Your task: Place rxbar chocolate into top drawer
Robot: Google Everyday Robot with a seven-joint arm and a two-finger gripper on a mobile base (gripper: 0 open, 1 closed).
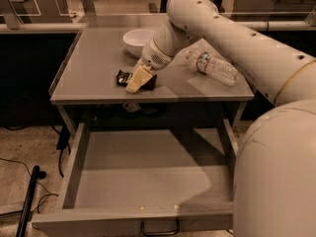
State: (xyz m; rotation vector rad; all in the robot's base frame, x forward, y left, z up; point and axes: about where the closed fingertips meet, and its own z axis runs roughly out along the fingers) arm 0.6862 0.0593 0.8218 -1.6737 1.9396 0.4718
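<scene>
end effector is down at the worktop, near the front edge, right over the rxbar chocolate

bar lies flat on the worktop, black wrapper showing on both sides of the end effector, so it sits across the bar's middle. long axis looks roughly parallel to the front edge, left-right in camera view

can't tell if the end effector is apart, together or clamped on the bar, the contact zone doesn't read clearly. my read: grasp step, bar not lifted yet

key relation: bar is directly under the end effector, so no lateral offset to close. top drawer is pulled fully out, below and in front of the worktop edge, handle toward camera. next move should be lift, carry forward past the edge, then lower into the drawer

white bowl sits just behind the wrist, water bottle lies on its side well to the right; neither is in the path
</scene>
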